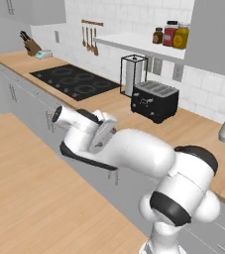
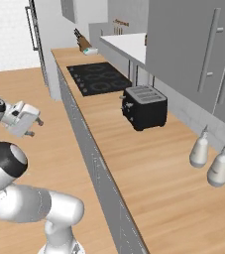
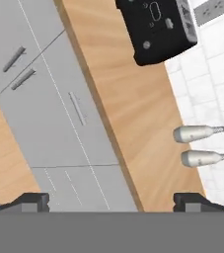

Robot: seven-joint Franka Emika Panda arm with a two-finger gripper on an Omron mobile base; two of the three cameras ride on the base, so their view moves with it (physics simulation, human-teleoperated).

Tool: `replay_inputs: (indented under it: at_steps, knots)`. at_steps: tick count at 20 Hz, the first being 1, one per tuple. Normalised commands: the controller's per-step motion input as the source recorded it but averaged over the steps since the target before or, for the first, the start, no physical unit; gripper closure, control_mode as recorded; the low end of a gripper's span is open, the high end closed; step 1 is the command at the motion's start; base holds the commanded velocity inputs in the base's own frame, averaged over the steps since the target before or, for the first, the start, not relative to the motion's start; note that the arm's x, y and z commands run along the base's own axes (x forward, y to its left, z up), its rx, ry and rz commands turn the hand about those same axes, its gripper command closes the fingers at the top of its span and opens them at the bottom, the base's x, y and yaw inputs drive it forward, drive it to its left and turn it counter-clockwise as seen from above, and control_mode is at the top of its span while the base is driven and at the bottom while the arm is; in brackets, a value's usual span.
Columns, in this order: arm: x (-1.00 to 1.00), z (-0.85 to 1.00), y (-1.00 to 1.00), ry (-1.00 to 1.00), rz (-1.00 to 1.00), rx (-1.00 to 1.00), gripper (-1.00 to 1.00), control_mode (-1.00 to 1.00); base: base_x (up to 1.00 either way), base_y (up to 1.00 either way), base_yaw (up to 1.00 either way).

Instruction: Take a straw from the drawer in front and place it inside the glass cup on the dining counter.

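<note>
Facing the shut drawer (image 3: 71,118), whose handle runs along its length, the pincer (image 3: 111,200) gapes empty.

Sitting on the table: one toaster (image 1: 154,100), one hob (image 1: 74,81), two spray bottles (image 2: 199,148), one knife block (image 1: 31,45); shelf holding three jars (image 1: 171,33).

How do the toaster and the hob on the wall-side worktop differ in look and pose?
The toaster is a raised black box standing on the worktop; the hob is a flat black panel set flush into it. The toaster has slots on top; the hob has ring markings. In the left base view the toaster sits nearer the robot, the hob farther along. Both are black.
</note>
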Motion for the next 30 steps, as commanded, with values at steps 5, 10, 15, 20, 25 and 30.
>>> replay_inputs:
  at_steps: [5,10,15,20,25,30]
  knots:
    - [0.34,-0.61,0.00,0.04,-0.36,-0.32,-1.00,-1.00,0.00,0.00,0.00]
    - [0.06,-0.53,-0.22,0.01,-0.26,-0.22,-1.00,-1.00,0.00,0.00,0.00]
    - [-0.01,-0.41,-0.44,0.03,0.02,-0.05,-1.00,-1.00,0.00,0.00,0.00]
    - [-0.12,-0.31,-0.55,0.00,0.16,0.00,-1.00,-1.00,0.00,0.00,0.00]
    - [-0.05,-0.23,-0.68,0.00,0.15,0.02,-1.00,-1.00,0.00,0.00,0.00]
    - [-0.30,-0.14,-0.74,0.00,0.23,0.18,-1.00,-1.00,0.00,0.00,0.00]
